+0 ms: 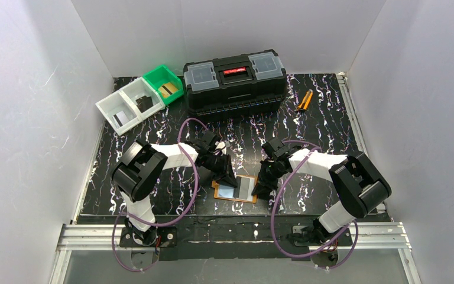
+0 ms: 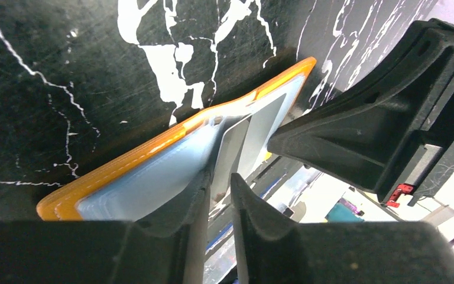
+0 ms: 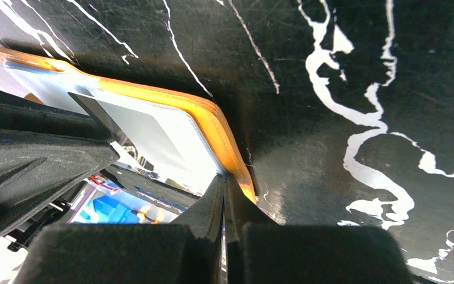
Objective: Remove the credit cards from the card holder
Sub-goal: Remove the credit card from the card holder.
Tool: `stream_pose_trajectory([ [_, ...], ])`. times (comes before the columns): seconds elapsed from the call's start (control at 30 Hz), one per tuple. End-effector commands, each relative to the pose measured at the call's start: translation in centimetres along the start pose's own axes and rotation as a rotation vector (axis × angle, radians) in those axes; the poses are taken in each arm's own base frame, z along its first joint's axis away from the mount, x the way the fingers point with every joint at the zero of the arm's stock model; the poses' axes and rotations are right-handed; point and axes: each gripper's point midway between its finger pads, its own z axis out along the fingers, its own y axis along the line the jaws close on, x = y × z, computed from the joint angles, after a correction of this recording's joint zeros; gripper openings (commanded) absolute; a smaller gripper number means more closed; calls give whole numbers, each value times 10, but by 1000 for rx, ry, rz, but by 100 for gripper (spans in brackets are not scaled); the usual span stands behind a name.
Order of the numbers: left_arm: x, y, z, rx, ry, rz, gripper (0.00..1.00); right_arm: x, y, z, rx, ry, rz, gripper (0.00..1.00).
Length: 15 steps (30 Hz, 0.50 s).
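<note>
The orange card holder lies open on the black mat between the two arms, its clear bluish pockets facing up. A grey credit card sticks out of the middle pocket toward my left gripper. That gripper's jaws stand slightly parted, with the card's edge reaching into the narrow gap. My right gripper is shut, its tips resting against the holder's orange rim. From above, the left gripper is over the holder's left half and the right gripper is at its right edge.
A white bin holding dark cards and a green bin with a gold-tan card stand at the back left. A black toolbox is behind the arms, orange-handled pliers to its right. White walls enclose the mat.
</note>
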Motion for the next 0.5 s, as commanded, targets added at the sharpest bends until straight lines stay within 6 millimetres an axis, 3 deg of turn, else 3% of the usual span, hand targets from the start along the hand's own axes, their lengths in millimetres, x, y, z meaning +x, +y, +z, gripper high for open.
stream_pose_trajectory([
  [0.0,7,9,1,-13,24,-13,23,-18,-35,13,158,-89,-6,1],
  [0.13,9,13,5,-21,35,-23,29,-19,-34,15,157,-85,-5,1],
  [0.47,19,23,23,-54,72,-31,26,-19,-34,16,156,-81,-5,1],
])
